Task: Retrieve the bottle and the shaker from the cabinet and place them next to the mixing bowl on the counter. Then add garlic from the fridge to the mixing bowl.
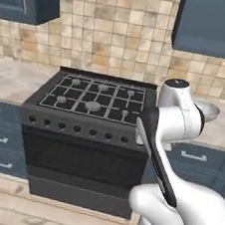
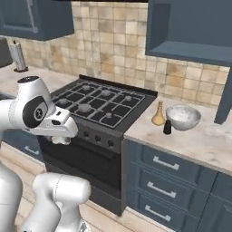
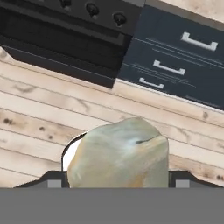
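Garlic in the claw, bowl not yet reached.

The claw stands wide, its two fingers closed on either side of a pale, lumpy garlic bulb, held above the wooden floor in front of the oven and blue drawers. The bottle and shaker already stand just beside the mixing bowl on the counter, right of the gas hob. Risks, as judged: the rounded bulb could slip from the narrow fingertips in transit, and a low approach could knock over the bottle or shaker, both standing on the hob side of the bowl.
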Controlling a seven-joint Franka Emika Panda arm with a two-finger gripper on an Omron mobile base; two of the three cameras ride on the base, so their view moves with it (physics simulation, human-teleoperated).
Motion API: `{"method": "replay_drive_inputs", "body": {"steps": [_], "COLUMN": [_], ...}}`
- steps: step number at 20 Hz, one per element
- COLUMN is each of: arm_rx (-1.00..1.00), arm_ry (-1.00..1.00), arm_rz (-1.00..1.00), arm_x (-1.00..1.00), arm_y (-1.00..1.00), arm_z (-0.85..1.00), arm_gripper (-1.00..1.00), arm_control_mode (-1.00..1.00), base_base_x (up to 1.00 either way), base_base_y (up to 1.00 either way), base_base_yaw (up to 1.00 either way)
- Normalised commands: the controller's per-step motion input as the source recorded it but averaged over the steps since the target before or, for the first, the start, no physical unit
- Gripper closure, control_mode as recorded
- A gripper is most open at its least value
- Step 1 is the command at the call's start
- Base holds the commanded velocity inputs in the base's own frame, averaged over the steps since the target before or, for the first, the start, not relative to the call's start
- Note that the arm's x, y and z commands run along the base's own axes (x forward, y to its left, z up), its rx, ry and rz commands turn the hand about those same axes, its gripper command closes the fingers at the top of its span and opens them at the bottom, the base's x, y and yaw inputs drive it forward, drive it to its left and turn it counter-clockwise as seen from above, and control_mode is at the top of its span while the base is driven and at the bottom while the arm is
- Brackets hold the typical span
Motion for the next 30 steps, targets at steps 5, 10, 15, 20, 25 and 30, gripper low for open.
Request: {"method": "replay_drive_inputs", "body": {"steps": [5, 10, 15, 20, 25, 30], "arm_rx": [0.00, 0.00, 0.00, 0.00, 0.00, 0.00], "arm_ry": [0.00, 0.00, 0.00, 0.00, 0.00, 0.00], "arm_rz": [0.00, 0.00, 0.00, 0.00, 0.00, 0.00], "arm_x": [0.00, 0.00, 0.00, 0.00, 0.00, 0.00], "arm_y": [0.00, 0.00, 0.00, 0.00, 0.00, 0.00], "arm_z": [0.00, 0.00, 0.00, 0.00, 0.00, 0.00], "arm_gripper": [1.00, 1.00, 1.00, 1.00, 1.00, 1.00], "arm_control_mode": [1.00, 1.00, 1.00, 1.00, 1.00, 1.00], "base_base_x": [0.14, 0.39, 0.49, 0.72, 0.78, 0.73], "base_base_y": [-0.50, -0.22, 0.09, 0.18, 0.12, 0.04], "base_base_yaw": [-0.79, -0.72, -0.51, -0.19, -0.02, 0.00]}}
